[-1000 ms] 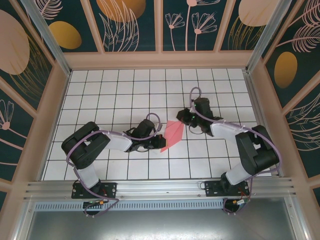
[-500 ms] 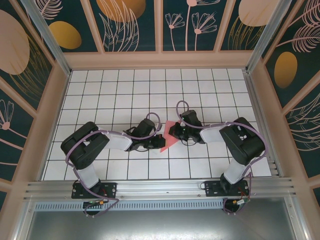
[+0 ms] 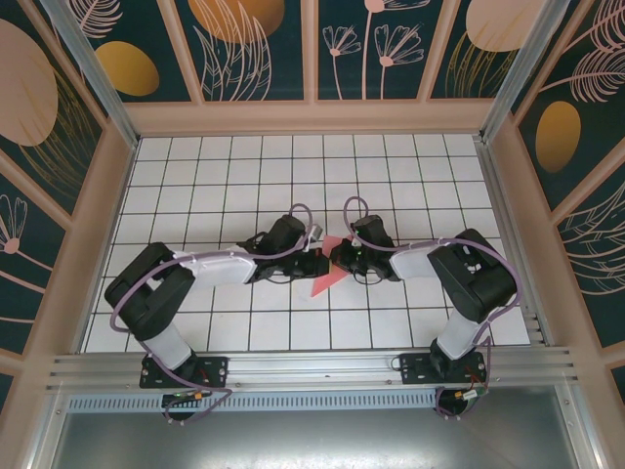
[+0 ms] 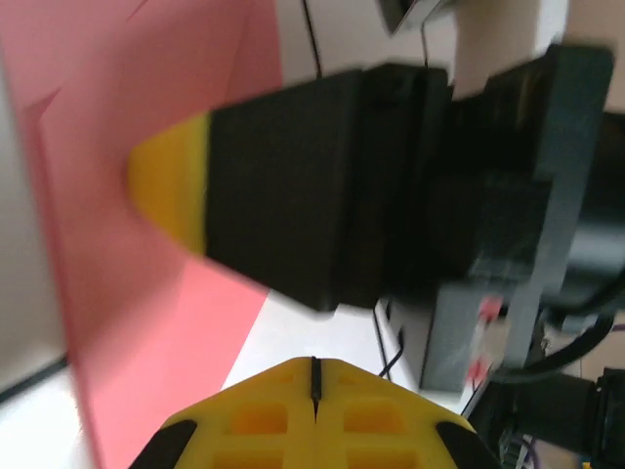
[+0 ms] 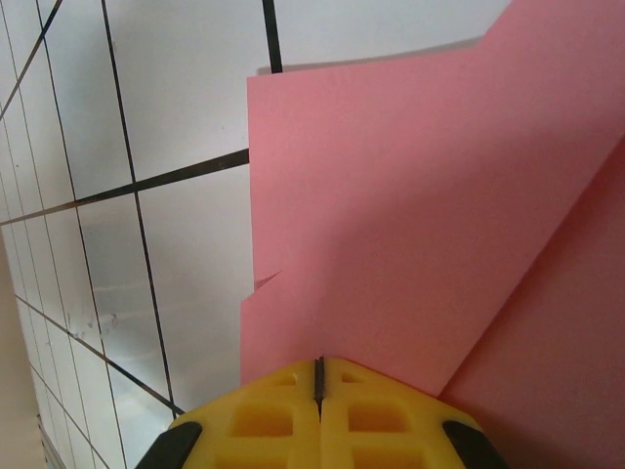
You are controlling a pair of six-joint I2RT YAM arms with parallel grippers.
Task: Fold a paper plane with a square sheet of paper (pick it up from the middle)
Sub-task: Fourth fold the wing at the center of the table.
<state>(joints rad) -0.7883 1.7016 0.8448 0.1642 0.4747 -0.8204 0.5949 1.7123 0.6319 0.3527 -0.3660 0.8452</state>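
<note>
The square sheet of paper (image 3: 325, 280) lies as a creased salmon-pink wedge on the white grid, between the two grippers. My left gripper (image 3: 314, 262) is shut above the wedge's left edge. My right gripper (image 3: 340, 256) is shut and sits on top of the paper from the right. In the left wrist view my shut yellow jaws (image 4: 314, 367) hover over bare table beside the pink sheet (image 4: 127, 283), where the right gripper's yellow fingertip (image 4: 168, 188) rests on it. The right wrist view has the shut jaws (image 5: 317, 369) over folded pink layers (image 5: 420, 215) with a diagonal crease.
The white gridded table (image 3: 244, 176) stretches open behind and to both sides of the arms. Wooden-framed patterned walls (image 3: 88, 205) close it in on three sides. A metal rail (image 3: 312, 366) runs along the near edge.
The right gripper has swung left onto the paper and stayed there. The left arm has lifted its gripper up off the wedge's left edge; less pink shows now.
</note>
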